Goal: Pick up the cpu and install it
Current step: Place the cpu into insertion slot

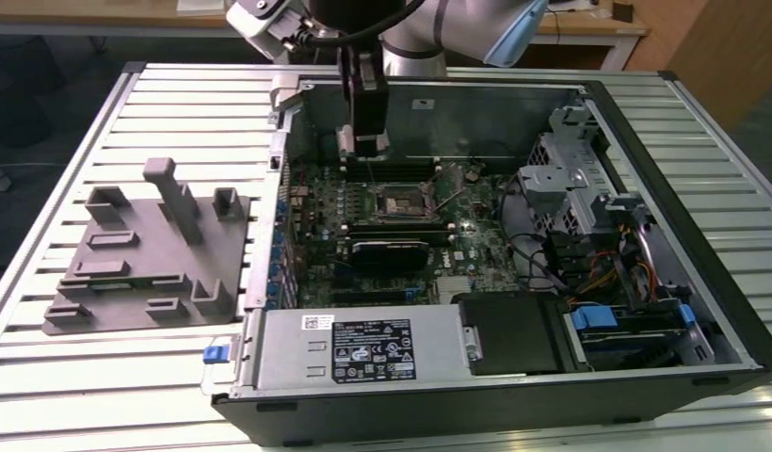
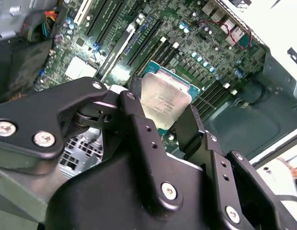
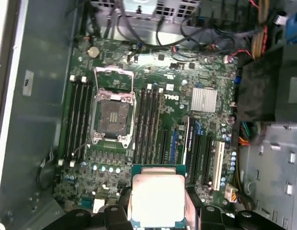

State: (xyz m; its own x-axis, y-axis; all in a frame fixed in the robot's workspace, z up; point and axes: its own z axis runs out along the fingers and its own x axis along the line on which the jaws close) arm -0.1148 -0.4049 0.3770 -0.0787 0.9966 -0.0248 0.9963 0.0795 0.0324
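Observation:
The cpu point(image 2: 165, 101), a flat square chip with a pale silver top, is held by its edges between the black fingers of my gripper point(image 2: 162, 119). In the first wrist view the cpu point(image 3: 157, 199) hangs in my gripper point(image 3: 157, 212) above the green motherboard point(image 3: 186, 134), well off to one side of the open socket point(image 3: 112, 117), whose metal lid point(image 3: 113, 79) is flipped up. In the exterior view my gripper point(image 1: 363, 144) is high over the open computer case, well above the board and off to the side of the socket point(image 1: 403, 200).
A grey plastic fixture block point(image 1: 141, 259) lies on the slatted table at the exterior view's left. Inside the case point(image 1: 687, 226) are a power supply point(image 1: 361, 348), a drive cage point(image 1: 569, 179), cable bundles point(image 1: 587, 273) and memory slots point(image 3: 150, 120) beside the socket.

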